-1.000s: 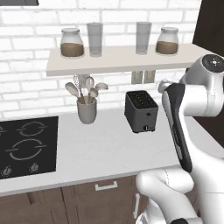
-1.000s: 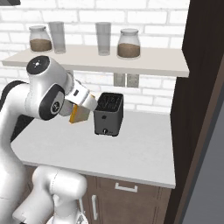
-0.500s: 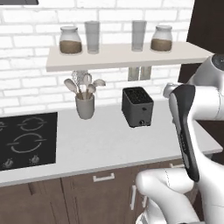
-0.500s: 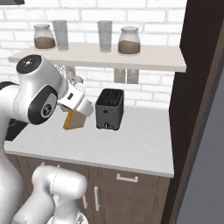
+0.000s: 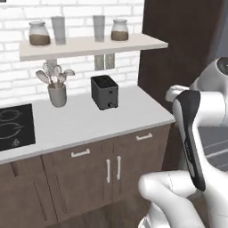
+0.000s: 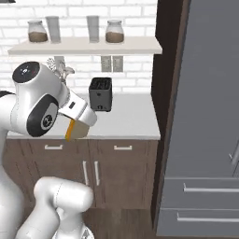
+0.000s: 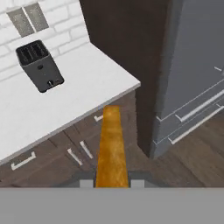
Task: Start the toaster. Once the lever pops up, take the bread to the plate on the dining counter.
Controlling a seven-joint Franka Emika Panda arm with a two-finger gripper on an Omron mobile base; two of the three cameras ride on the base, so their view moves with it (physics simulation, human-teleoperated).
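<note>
The dark grey toaster (image 5: 105,92) (image 6: 101,94) (image 7: 39,65) stands on the white worktop below the shelf, both slots bare. A golden-tan bread (image 7: 111,148) slice, seen edge-on, runs up between my fingertips in the hand view. In the right base view the bread (image 6: 73,130) hangs under the hand, in front of the worktop's front edge and well clear of the toaster. My gripper (image 7: 112,183) (image 6: 78,125) is shut on the bread. The plate and the dining counter are out of view.
A shelf (image 5: 89,44) carries jars and glasses above the worktop (image 5: 89,120). A utensil pot (image 5: 57,94) and a black hob (image 5: 13,129) sit to the left. A tall dark panel (image 6: 165,116) and a grey fridge (image 6: 210,116) stand to the right.
The whole picture has shifted: the base has backed away from the worktop and turned right, bringing the fridge into view. The bread stays in the gripper.
</note>
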